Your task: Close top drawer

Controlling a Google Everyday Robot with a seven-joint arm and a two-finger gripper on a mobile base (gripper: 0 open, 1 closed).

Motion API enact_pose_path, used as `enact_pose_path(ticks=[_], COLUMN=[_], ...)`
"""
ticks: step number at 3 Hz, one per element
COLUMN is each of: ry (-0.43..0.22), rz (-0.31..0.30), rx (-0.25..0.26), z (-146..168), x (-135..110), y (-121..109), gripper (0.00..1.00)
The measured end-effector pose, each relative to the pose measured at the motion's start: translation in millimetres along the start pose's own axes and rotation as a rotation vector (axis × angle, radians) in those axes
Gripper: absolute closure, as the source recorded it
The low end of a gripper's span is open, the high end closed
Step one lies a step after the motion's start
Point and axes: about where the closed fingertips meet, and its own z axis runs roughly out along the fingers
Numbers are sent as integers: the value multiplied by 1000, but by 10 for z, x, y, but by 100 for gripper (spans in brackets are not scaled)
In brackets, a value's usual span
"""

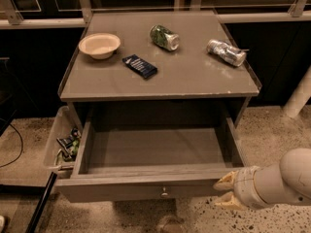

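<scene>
The top drawer [146, 152] is pulled far out of the grey cabinet and is empty inside. Its grey front [121, 192] carries a small round metal knob [164, 193] at mid-width. My gripper [224, 192] is at the lower right, right by the drawer front's right end; whether it touches the front I cannot tell. Two pale fingertips [226, 180] point left toward that corner. The white arm [282, 181] runs off to the right edge. The lower drawers are hidden under the open one.
On the cabinet top [194, 76] lie a cream bowl [99, 44], a dark blue packet [140, 66], a green can [164, 37] on its side and a crushed silver can [226, 52]. A clear bin [62, 140] with small items hangs at the left. A white post [299, 96] stands right.
</scene>
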Motion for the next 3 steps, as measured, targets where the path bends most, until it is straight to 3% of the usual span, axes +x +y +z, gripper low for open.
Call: enact_pose_path(ticks=[1,2,3], ry=[-4,-21,-56], rz=[-14,-45,-91], rx=[4,2,13], z=[33,82,107], x=[-34,-102,-226], y=[-67,-169,-439], gripper=[3,0,18])
